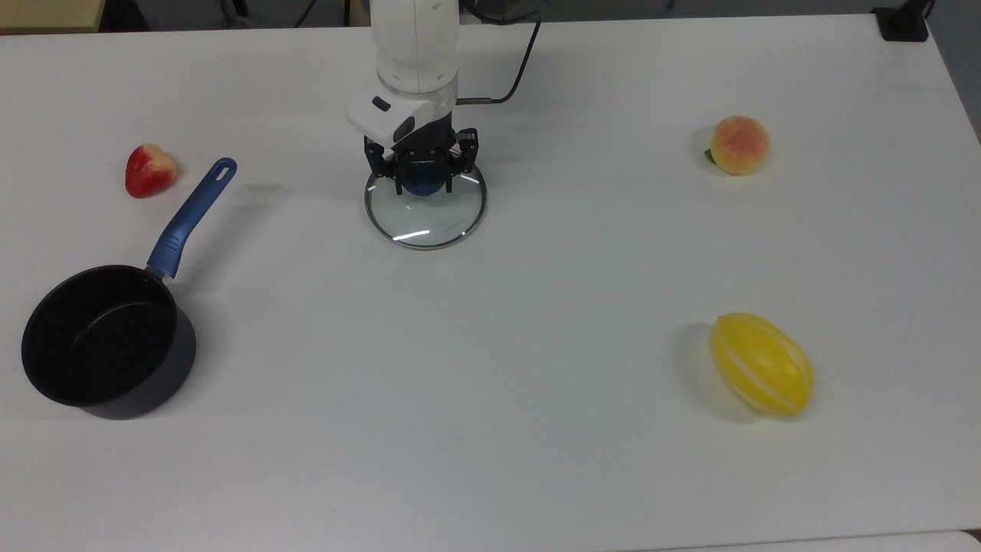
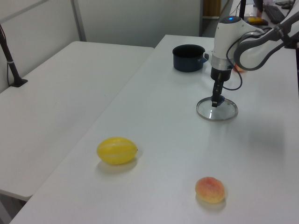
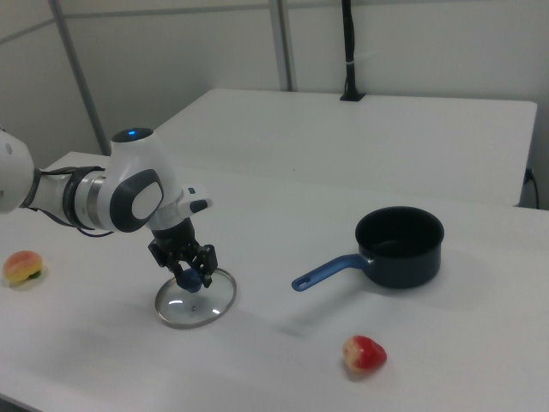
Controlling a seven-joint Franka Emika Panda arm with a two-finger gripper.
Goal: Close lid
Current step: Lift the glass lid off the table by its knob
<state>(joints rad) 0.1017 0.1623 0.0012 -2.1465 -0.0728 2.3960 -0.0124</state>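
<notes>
Glass lid (image 1: pixel 425 215) flat on desk near rear edge; claw (image 1: pixel 423 181) closed around blue knob (image 3: pixel 190 279). Saucepan (image 1: pixel 107 341) uncovered. Remaining, by appearance: lift, carry, seat.

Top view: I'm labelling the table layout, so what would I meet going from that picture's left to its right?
Black saucepan → strawberry → glass lid → peach → yellow melon. The saucepan and strawberry overlap a little in span; I ordered them by centre.
</notes>
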